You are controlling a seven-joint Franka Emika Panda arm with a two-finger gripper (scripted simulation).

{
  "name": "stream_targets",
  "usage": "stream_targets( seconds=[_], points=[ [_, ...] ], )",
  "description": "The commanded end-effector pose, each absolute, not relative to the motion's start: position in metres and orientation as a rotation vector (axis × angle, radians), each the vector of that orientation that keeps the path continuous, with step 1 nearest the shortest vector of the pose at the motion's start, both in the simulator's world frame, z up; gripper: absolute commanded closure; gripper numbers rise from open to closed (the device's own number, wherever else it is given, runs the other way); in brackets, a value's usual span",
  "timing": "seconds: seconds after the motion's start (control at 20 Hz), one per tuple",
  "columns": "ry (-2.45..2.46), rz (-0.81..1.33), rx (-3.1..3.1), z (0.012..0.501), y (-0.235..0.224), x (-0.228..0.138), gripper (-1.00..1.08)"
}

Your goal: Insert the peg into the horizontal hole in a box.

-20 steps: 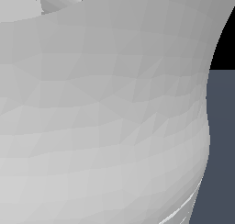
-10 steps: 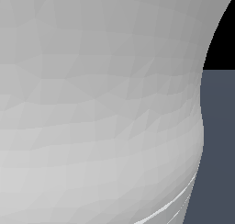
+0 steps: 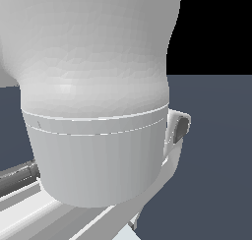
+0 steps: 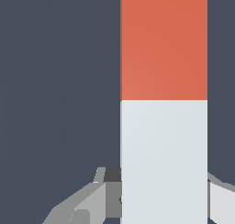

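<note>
The wrist view shows the peg (image 4: 163, 81) close up as a wide bar, with its orange-red part (image 4: 163, 44) farther away and its white end (image 4: 163, 154) lying between my fingers. My gripper (image 4: 164, 193) has one grey finger (image 4: 103, 198) tight against one side of the white end. The other finger (image 4: 221, 202) is tight against the opposite side, so the gripper is shut on the peg. The box and the hole are out of view. In the exterior view the peg and the gripper are mostly hidden behind the arm.
A large white arm link (image 3: 93, 111) with a thin ring line fills most of the exterior view. Dark grey floor (image 3: 216, 160) shows at the exterior view's right, with black background above it. Plain grey floor (image 4: 55, 81) lies beside the peg.
In the exterior view the white arm link has shifted up in the picture. Its ring line now sits mid-frame, and lower arm parts have come into sight beneath it.
</note>
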State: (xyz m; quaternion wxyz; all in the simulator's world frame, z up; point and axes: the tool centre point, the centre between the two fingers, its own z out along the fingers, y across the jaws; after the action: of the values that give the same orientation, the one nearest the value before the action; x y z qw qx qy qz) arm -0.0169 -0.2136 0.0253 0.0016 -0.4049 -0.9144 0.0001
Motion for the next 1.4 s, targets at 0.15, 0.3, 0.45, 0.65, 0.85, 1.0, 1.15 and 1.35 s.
stream_targets(
  seconds=[0.15,0.3,0.45,0.65,0.85,1.0,1.15,1.35],
  points=[
    [-2.834,-0.001,-1.355,0.035,-0.177,-0.019,1.08],
    [-2.806,-0.001,-1.412,0.041,-0.153,-0.019,1.08],
    [-2.776,-0.001,-1.469,0.048,-0.128,-0.018,1.08],
    [-2.736,-0.001,-1.543,0.056,-0.095,-0.016,1.08],
    [-2.694,-0.001,-1.615,0.064,-0.063,-0.011,1.08],
    [-2.662,-0.001,-1.668,0.07,-0.039,-0.006,1.08],
    [-2.628,-0.001,-1.72,0.076,-0.015,0.0,1.08],
    [-2.581,-0.001,-1.79,0.084,0.016,0.01,1.08]
  ],
)
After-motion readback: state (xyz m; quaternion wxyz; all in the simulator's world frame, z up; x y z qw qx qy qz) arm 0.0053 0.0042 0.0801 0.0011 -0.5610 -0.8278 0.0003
